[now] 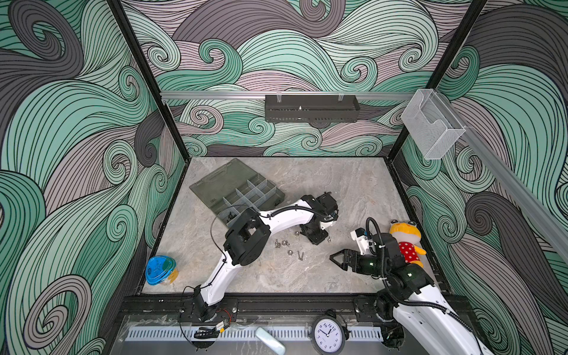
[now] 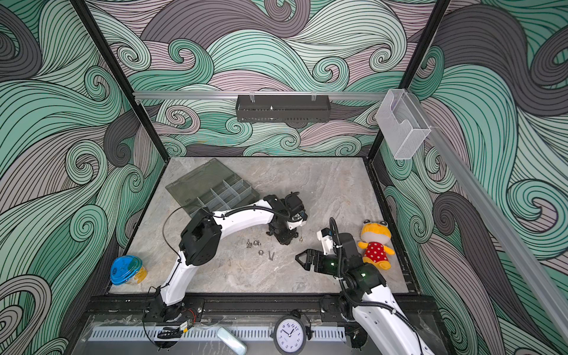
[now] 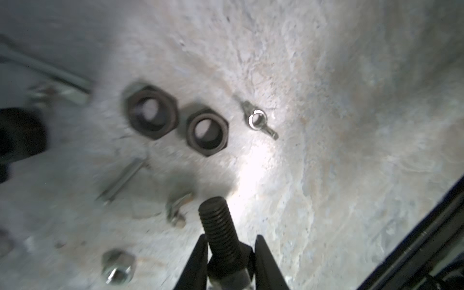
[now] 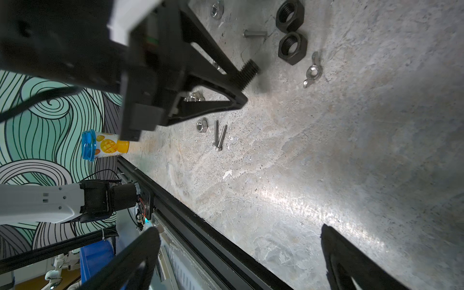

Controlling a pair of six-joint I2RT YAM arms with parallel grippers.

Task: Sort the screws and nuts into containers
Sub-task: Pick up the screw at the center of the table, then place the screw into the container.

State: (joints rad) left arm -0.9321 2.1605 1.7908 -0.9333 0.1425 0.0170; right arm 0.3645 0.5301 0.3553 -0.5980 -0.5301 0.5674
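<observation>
1. Left pincer (image 3: 231, 241) grips a black bolt (image 3: 218, 223) near its head, threads sticking out over the worktop (image 3: 351, 125);
2. Right pincer (image 1: 336, 262) gapes wide, holding nothing;
3. Two black hex nuts (image 3: 150, 113), a wing nut (image 3: 258, 119) and silver screws (image 4: 218, 136) lie loose nearby; the organiser box (image 1: 215, 187) lies open further back.

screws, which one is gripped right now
The thick black bolt, clamped between the left gripper's jaws with its threaded shaft sticking out. The thin silver screws lie flat on the table, untouched.
</observation>
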